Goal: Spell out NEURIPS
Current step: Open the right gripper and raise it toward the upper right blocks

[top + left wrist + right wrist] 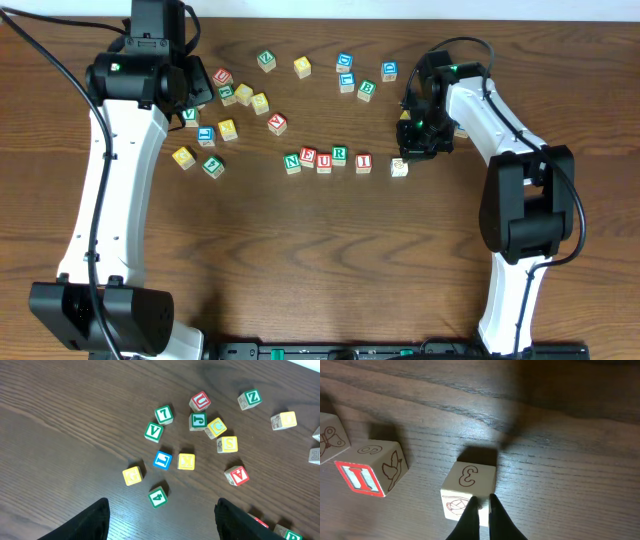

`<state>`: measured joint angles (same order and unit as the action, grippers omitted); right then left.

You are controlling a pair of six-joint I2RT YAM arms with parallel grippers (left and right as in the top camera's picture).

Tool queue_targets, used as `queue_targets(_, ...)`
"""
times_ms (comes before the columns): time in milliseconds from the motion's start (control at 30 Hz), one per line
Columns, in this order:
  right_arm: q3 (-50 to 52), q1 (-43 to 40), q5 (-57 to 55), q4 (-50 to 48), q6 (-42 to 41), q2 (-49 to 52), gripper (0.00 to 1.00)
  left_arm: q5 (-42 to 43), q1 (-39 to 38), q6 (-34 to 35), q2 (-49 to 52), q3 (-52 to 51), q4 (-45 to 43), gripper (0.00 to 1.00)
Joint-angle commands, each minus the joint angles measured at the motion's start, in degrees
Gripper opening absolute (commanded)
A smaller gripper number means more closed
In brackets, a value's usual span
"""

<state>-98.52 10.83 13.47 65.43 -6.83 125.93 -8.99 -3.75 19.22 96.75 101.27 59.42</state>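
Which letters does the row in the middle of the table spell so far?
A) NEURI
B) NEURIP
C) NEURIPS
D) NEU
A: the row reads N, E, U, R, I; a pale block with a line drawing on top sits apart to its right, by the tips of the shut right hand.

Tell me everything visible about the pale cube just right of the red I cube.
The cube looks like pale bare wood. Its far side shows a thin reddish outlined 3; its top has a faint line drawing I cannot identify. It sits flat on the dark wooden table, a gap apart from the red I cube ending the row. The shut right gripper appears to touch its top, not clamping it.
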Motion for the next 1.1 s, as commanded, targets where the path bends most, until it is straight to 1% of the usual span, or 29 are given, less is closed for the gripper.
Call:
queue_targets(0,1.9,-0.4,-1.2,0.1,-0.4,0.9,0.04,-0.7,0.2,-0.5,-0.5,-0.6,0.1,0.66)
queue_targets(400,1.9,-5.6,-1.6,1.7,1.4,0.9,0.04,-0.7,0.2,-0.5,-0.5,-0.6,0.1,0.66)
queue_targets(600,1.9,-6.0,-2.5,1.6,1.8,0.9,0.04,-0.7,0.2,-0.6,-0.5,-0.6,0.1,0.67)
queue_targets(767,0.4,-6.3,-2.1,2.4,1.7,0.9,0.02,-0.7,0.2,-0.5,-0.5,-0.6,0.1,0.66)
queue_targets(900,-2.0,-6.2,-2.4,5.3,1.8,0.9,0.04,-0.7,0.2,-0.5,-0.5,-0.6,0.1,0.66)
queue_targets(1067,-1.4,-5.8,-2.4,6.6,1.7,0.9,0.06,-0.7,0.2,-0.5,-0.5,-0.6,0.1,0.66)
